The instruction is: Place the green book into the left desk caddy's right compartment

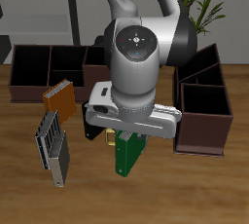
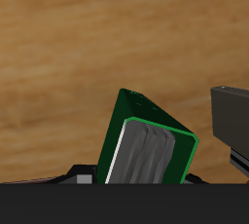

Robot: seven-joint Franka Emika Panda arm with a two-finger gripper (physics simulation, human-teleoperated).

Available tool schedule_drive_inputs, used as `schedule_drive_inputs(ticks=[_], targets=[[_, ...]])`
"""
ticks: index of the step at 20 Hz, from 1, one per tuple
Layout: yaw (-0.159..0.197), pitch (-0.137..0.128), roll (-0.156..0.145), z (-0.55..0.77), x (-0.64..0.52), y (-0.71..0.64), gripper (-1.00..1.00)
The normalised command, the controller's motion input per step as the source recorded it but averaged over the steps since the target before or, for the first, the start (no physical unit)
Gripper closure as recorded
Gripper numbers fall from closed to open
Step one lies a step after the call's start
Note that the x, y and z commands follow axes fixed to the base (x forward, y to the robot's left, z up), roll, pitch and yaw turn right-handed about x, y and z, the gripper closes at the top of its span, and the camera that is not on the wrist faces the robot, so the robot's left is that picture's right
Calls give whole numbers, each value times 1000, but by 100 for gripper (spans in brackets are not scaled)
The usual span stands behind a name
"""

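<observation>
I have the green book [image 1: 127,156] clamped between my jaws, lifted clear of the worktop [image 1: 195,194] so it can travel. It hangs tilted, well short of the left desk caddy [image 1: 203,109]. I judge the right compartment [image 1: 204,118], open-topped, needs the book brought upright above it before lowering.

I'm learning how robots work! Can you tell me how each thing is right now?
tool: shut on the green book.
green book: held, tilted, above the table.
left desk caddy: open-top, all cells empty.
orange book: upright on the table.
black book: beside the tool, mostly hidden.
</observation>
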Motion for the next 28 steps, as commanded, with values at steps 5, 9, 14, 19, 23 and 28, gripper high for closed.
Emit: schedule_drive_inputs(ticks=[5, 9, 14, 19, 23, 28], targets=[[23, -67, -1, 764, -399, 198, 100], [19, -102, -31, 895, -601, 290, 100], [33, -21, 5, 418, -345, 226, 100], [17, -53, 9, 437, -391, 134, 100], [0, -12, -7, 206, -351, 98, 100], [21, -66, -7, 250, -414, 120, 100]])
